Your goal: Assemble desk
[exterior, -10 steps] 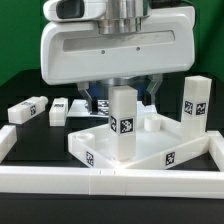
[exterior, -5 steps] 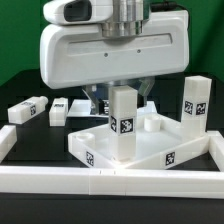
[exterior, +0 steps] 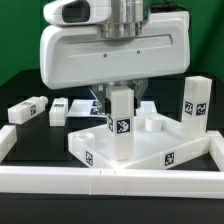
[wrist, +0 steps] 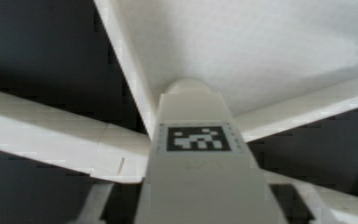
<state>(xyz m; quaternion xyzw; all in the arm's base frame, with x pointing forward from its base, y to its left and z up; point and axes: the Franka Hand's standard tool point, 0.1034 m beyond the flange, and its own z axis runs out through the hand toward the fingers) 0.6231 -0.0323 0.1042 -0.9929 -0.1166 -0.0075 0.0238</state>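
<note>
Hanging over the middle of the scene, gripper [exterior: 121, 97]: bulkiest item in the exterior view. Its fingers stand narrowly parted on either side of the top of the near leg. They pinch it.

Tabletop [exterior: 150, 143]: tray-like, rim up, set cornerwise at centre near, one corner pointing at the border rail [exterior: 110, 182].

Border rail: runs left to right along the near side, with short returns at both ends.

Near leg [exterior: 121, 135]: upright at the tabletop's near corner, tag outward. It looks seated in its socket; how fully cannot be seen. The wrist view shows the same leg [wrist: 197, 170] lengthwise.

Right leg [exterior: 195, 103]: upright by the tabletop's right corner; fitted or merely parked, unclear.

Far-left leg [exterior: 28, 109] and inner-left leg [exterior: 60, 110]: lying loose on the table, left of the tabletop.

Progress, as judged: one leg apparently in, a second doubtful, two not yet fitted.

Clearance: tight at the near rail, open upward, and open ground to the left. The right leg stands close beside the gripper's housing.
</note>
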